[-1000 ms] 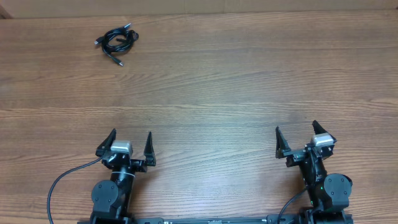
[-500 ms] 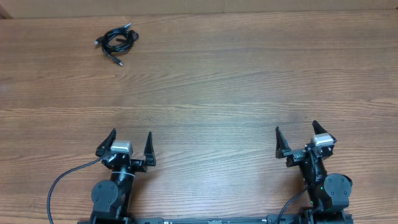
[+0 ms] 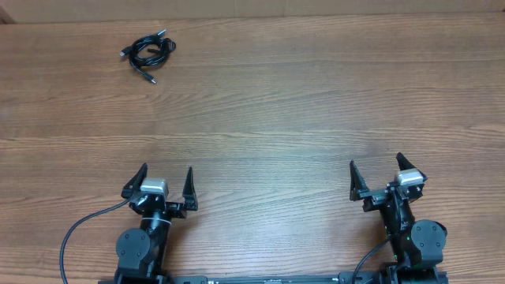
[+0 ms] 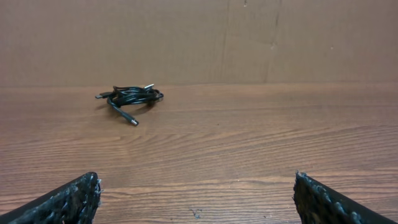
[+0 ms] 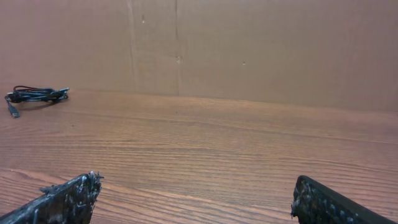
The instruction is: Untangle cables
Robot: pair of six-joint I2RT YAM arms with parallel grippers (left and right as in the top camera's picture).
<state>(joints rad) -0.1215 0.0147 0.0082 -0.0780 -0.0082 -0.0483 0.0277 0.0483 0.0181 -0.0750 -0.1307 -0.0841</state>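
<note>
Standing wide and empty, left tool [image 3: 166, 170] and right tool [image 3: 376, 161] must first reach the cables [image 3: 148, 52] bundled upper left.

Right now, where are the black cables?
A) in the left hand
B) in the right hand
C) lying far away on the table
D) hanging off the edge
C: the cables lie bunched on the table, far from the left hand and right hand, both open and empty.
</note>
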